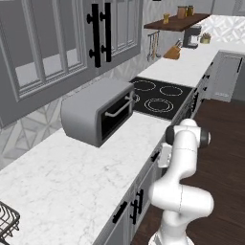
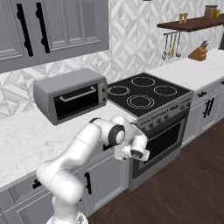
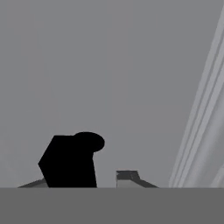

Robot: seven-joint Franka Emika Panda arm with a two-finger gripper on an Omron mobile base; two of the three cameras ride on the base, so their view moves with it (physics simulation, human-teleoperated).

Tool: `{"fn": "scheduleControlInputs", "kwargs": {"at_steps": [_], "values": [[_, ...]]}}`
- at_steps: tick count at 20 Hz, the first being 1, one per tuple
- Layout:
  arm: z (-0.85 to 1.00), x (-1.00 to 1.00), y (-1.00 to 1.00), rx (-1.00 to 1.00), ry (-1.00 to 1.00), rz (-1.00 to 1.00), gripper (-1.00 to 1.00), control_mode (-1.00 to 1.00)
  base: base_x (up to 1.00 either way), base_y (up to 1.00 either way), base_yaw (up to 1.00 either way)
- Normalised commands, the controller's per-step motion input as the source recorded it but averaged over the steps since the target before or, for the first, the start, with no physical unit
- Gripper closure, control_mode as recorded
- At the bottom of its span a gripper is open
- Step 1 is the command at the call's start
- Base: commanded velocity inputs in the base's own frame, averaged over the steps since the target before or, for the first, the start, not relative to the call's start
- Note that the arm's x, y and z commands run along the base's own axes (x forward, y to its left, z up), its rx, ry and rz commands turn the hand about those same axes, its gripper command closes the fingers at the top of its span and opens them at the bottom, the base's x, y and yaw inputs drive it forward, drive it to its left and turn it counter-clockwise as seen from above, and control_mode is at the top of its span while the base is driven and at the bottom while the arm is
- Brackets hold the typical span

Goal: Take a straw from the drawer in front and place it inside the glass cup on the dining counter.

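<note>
The grey boxy toaster oven (image 1: 98, 116) with a dark glass door and a pale bar handle sits on the white marble tabletop (image 1: 57, 177), left of the black glass cooktop with four ring burners (image 1: 155, 98). No brand, label or writing can be read on any of it. At the far right end of the tabletop stand a tan wooden knife block (image 1: 172, 52) and a dark coffee machine (image 1: 191, 37), under a brown wooden shelf (image 1: 174, 23) carrying small jars.

The white arm bends down over the tabletop's front edge, its hand against the grey cabinet fronts just left of the oven range. In the hand view, the claw (image 3: 94, 175) is pressed close to a flat grey panel (image 3: 109, 78), with a black blocky shape (image 3: 70, 162) at its left fingertip; that shape is a drawer's handle. Whether the claw is wide, narrow or gripping something cannot be told.

The wide shallow grey drawer (image 2: 24, 189) with a black bar handle lies under the tabletop at the near left, closed.
</note>
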Motion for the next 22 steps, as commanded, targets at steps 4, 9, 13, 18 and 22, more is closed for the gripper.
{"fn": "scheduleControlInputs", "kwargs": {"at_steps": [4,9,13,18,22], "values": [[0.0,-0.92,-0.37,0.03,-0.09,0.03,1.0,-1.0,0.0,0.0,0.0],[0.0,-1.0,-0.61,0.06,-0.09,0.08,1.0,-1.0,0.0,0.0,0.0],[0.0,-1.0,-0.63,0.06,-0.09,0.1,1.0,-1.0,0.0,0.0,0.0],[0.0,-0.95,-0.53,0.04,-0.08,0.09,1.0,-1.0,0.0,0.0,0.0],[-0.12,-0.78,-0.28,0.0,-0.04,0.02,-1.0,-1.0,0.0,0.0,0.0]]}}
